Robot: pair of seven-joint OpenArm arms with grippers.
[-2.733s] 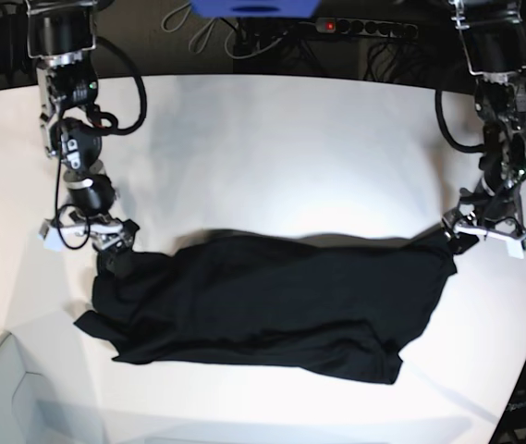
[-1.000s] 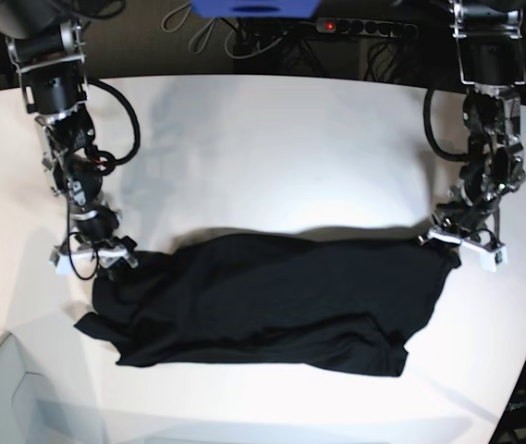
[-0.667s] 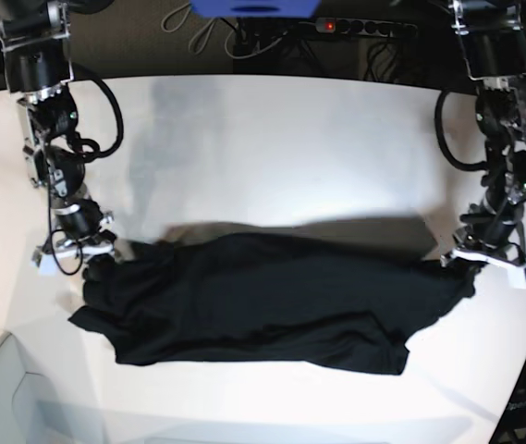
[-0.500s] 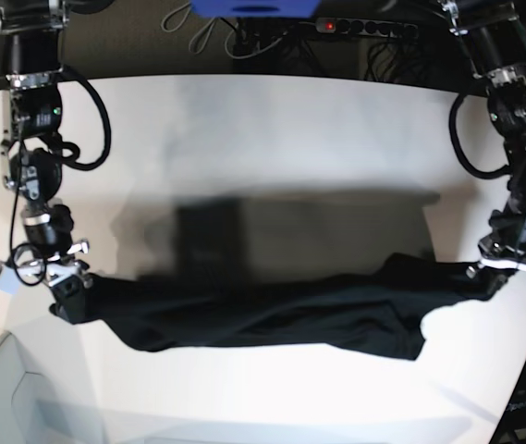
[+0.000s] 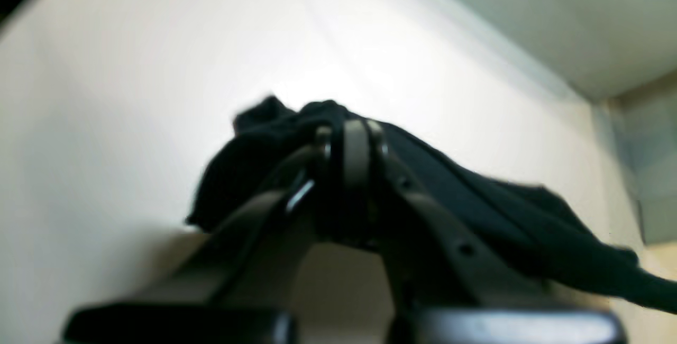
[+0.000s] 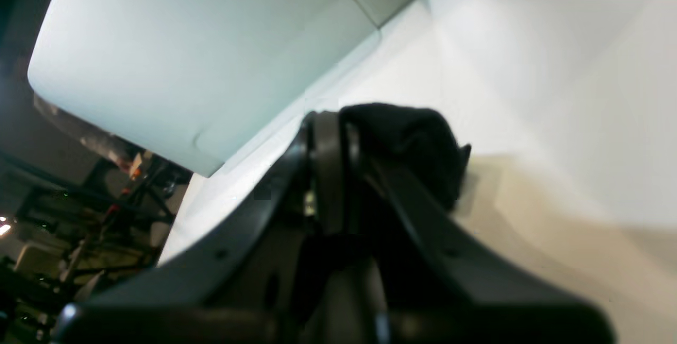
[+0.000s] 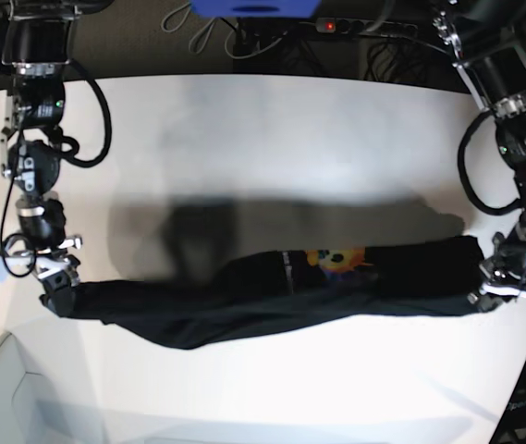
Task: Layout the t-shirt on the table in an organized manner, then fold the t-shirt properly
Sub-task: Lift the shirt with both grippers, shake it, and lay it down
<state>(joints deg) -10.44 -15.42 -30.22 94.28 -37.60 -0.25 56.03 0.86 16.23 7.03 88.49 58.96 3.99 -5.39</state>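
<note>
Black fabric is bunched between the pressed-together jaws of both grippers: the left gripper (image 7: 495,289) pinches one end of the t-shirt (image 7: 272,291), and its wrist view shows cloth wadded over the fingertips (image 5: 355,145); the right gripper (image 7: 55,277) clamps the other end, a dark knot of cloth sitting against its fingers (image 6: 328,169). Between them the t-shirt hangs as a taut, sagging band above the table (image 7: 272,129), with a purple and orange print (image 7: 336,257) turned up near its middle and a broad blurred shadow on the white surface behind it. A second ago the garment lay crumpled flat on the tabletop with the grippers at its upper corners; since then both arms have swung outward and toward the near edge, lifting and stretching it between them. That reads as the spreading step of the layout under way, with folding not begun. The next move probably calls for lowering the cloth evenly so it settles flat, and the sagging lower edge could crease under itself
</note>
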